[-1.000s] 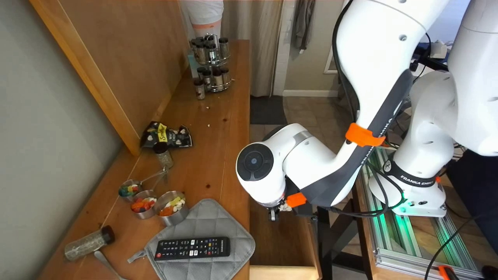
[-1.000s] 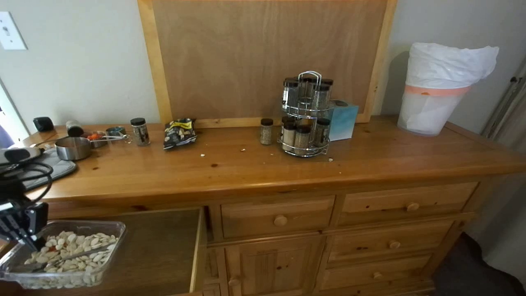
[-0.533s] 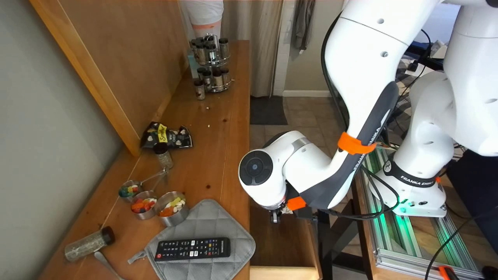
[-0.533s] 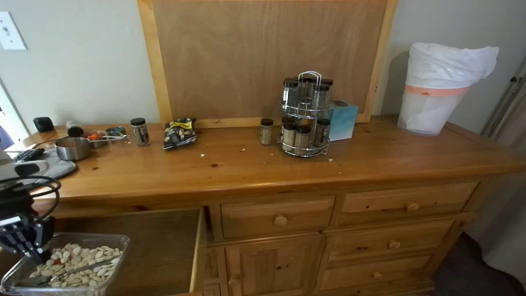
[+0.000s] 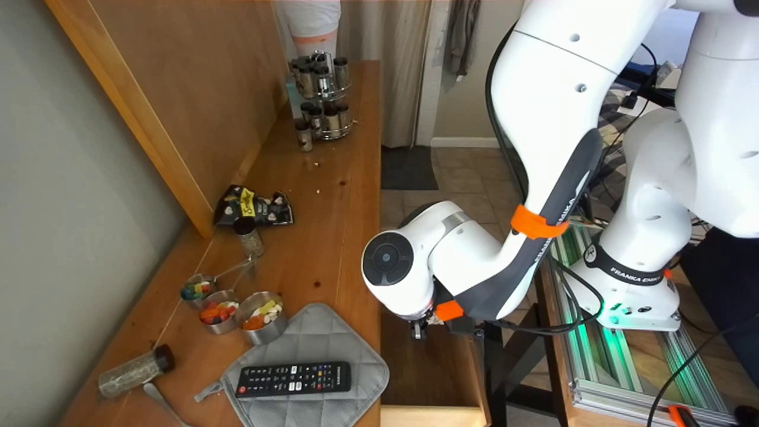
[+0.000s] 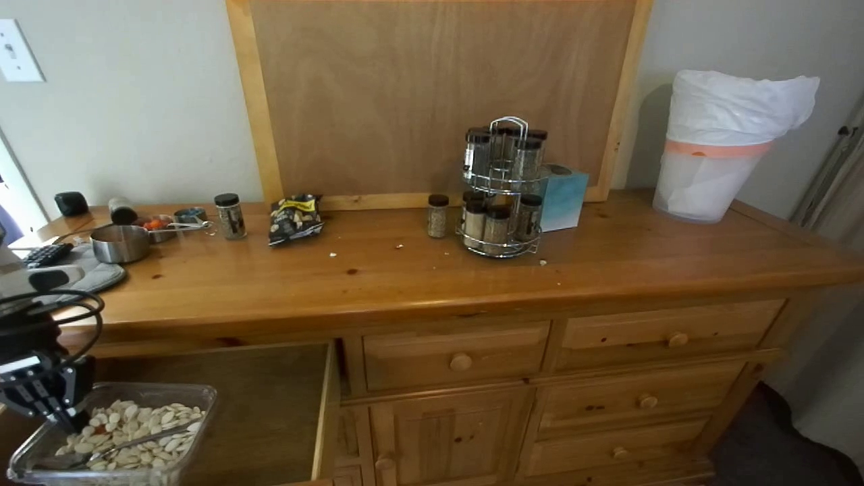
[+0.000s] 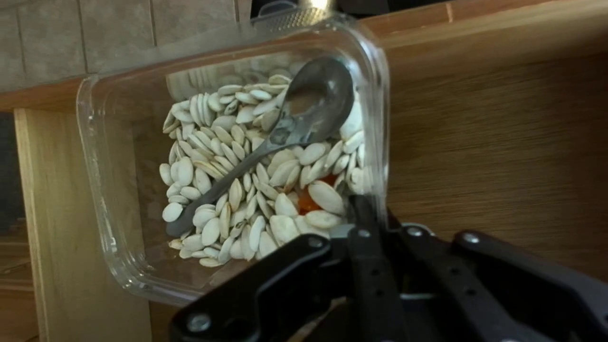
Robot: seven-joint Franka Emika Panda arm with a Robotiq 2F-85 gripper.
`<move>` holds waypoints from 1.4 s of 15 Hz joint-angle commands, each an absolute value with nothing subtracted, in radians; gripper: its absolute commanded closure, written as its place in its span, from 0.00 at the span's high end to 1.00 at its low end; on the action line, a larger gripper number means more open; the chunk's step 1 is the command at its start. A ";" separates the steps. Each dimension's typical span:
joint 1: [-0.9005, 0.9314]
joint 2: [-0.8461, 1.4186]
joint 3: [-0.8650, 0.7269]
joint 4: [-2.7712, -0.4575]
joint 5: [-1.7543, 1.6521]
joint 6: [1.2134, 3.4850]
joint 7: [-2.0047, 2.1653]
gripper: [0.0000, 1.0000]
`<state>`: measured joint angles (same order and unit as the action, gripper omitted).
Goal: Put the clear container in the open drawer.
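The clear container [image 7: 116,251] holds pale seeds and a grey spoon [image 7: 247,164]. My gripper [image 7: 373,213] is shut on one of its side walls, with a finger on each side of the plastic. In an exterior view the container [image 6: 135,439] hangs over the left part of the open drawer [image 6: 270,405], near my gripper [image 6: 67,418]. In the wrist view its rim overlaps the drawer's front edge and one side wall. I cannot tell whether its base touches the drawer bottom. In an exterior view the arm mostly hides the container, and the drawer's bottom [image 5: 430,379] shows beside it.
The wooden counter [image 6: 378,290] edge lies directly above the drawer. On it are a grey pot holder [image 5: 308,344] with a black remote [image 5: 293,378], metal measuring cups [image 5: 261,320], a spice jar [image 5: 136,370], a snack bag [image 5: 255,207] and a spice rack [image 6: 503,189].
The gripper and container have moved down and slightly right in an exterior view, mostly in the first half second. The remote has come into sight there behind the arm. The grip is unchanged.
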<state>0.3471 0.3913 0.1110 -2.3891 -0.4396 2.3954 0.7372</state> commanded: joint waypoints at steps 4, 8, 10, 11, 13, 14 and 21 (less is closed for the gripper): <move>0.429 0.480 0.021 -2.353 -0.544 2.481 0.839 0.03; 0.507 0.544 -0.048 -2.342 -0.639 2.553 0.967 0.03; 0.531 0.583 -0.070 -2.330 -0.679 2.586 1.017 0.03; 0.536 0.601 -0.076 -2.325 -0.695 2.606 1.028 0.03; 0.552 0.642 -0.098 -2.306 -0.734 2.629 1.044 0.03; 0.558 0.661 -0.107 -2.295 -0.748 2.625 1.045 0.03; 0.549 0.688 -0.119 -2.272 -0.858 2.608 1.088 0.03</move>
<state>0.5512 0.6228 -0.1111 -2.3249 -0.7974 2.6181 1.0551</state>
